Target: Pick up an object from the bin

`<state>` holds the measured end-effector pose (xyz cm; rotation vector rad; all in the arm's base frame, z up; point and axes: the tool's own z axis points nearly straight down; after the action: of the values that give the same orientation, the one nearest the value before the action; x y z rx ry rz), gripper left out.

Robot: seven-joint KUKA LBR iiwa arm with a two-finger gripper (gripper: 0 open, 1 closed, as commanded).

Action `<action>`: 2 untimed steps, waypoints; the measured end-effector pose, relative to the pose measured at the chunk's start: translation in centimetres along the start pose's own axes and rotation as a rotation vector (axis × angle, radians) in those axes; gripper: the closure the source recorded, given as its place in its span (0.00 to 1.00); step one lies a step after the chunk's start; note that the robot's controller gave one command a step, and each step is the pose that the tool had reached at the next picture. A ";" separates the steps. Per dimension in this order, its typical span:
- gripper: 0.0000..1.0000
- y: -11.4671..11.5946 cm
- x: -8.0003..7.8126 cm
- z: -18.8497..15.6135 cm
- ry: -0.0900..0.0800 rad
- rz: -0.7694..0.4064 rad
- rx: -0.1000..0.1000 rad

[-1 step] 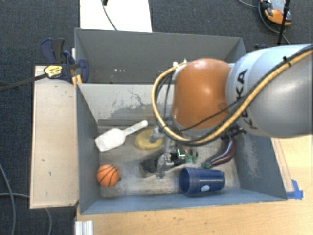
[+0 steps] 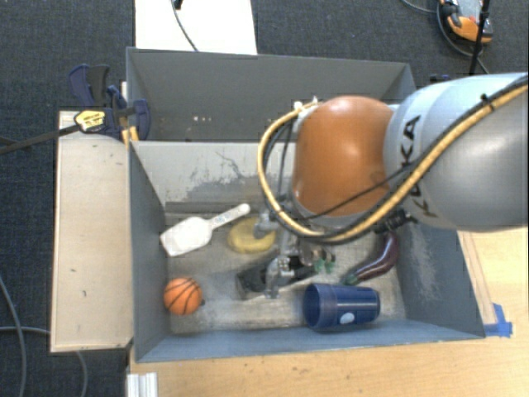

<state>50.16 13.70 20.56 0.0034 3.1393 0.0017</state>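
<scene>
Gripper (image 2: 277,273) was low at bin (image 2: 149,246) ctr, under the orange wrist cover, just beside a small dark obj (image 2: 250,283) on the floor. Grip state: couldn't tell. Blue cup (image 2: 340,306) lay on its side near, view-right. Yellow lump (image 2: 248,238) behind. Orange ball (image 2: 183,295) well apart, front-left.

The grey bin (image 2: 149,222) carries 6 things on its floor: a white scoop (image 2: 198,230) at left, a yellow lump (image 2: 248,238) beside it, an orange ball (image 2: 183,295) front left, a dark piece (image 2: 252,282) mid-floor, a blue cup (image 2: 340,306) lying in front, and a maroon tube (image 2: 380,259) at right.
</scene>
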 end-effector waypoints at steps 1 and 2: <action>0.00 -2.4 -0.2 5.2 -0.003 -0.132 0.000; 0.00 -8.0 -1.1 6.4 0.000 -0.208 0.002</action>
<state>51.27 5.68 14.13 -0.3232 3.1222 -0.0011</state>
